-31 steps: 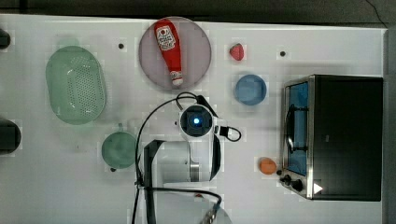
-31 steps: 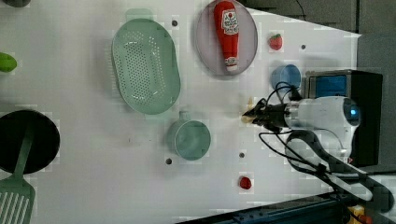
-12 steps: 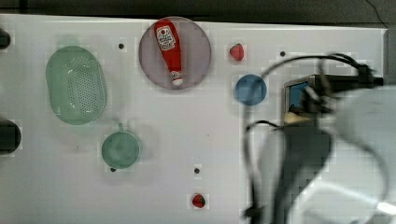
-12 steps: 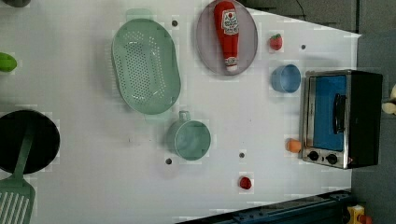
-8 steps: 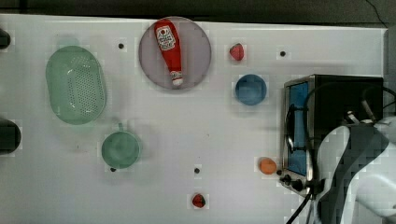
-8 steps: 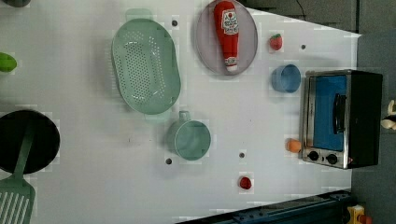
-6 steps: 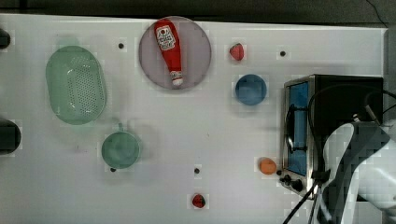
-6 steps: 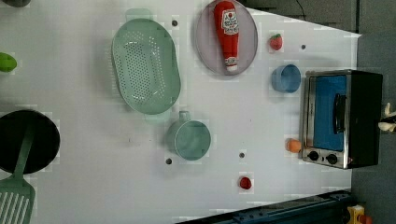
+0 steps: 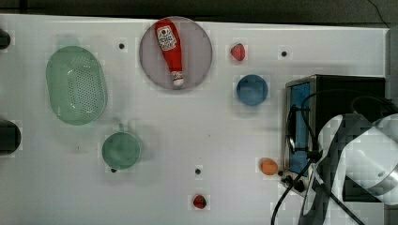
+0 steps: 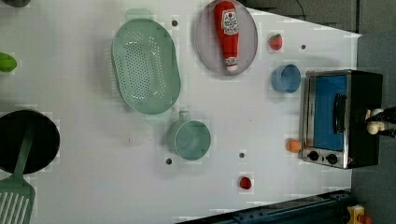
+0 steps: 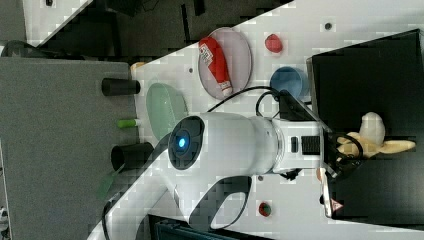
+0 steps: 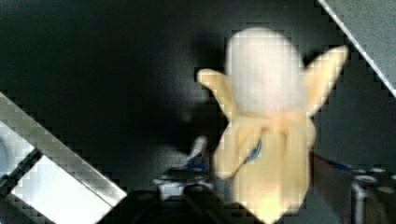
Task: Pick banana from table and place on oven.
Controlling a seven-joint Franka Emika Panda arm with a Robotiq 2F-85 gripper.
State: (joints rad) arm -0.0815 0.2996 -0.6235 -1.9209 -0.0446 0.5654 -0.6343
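One banana (image 11: 372, 137): laid on the oven (image 11: 372, 75) top — peel flaps spread.
Gripper (image 11: 350, 150): fingers partly open; whether they are moving could not be told.

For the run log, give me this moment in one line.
stage: placing | pale yellow peeled toy banana: over black oven top | gripper: at banana

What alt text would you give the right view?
A white robot arm reaches across a white table over a black oven top, its gripper at a half-peeled toy banana lying there. Behind sit a ketchup bottle on a plate and a blue bowl.
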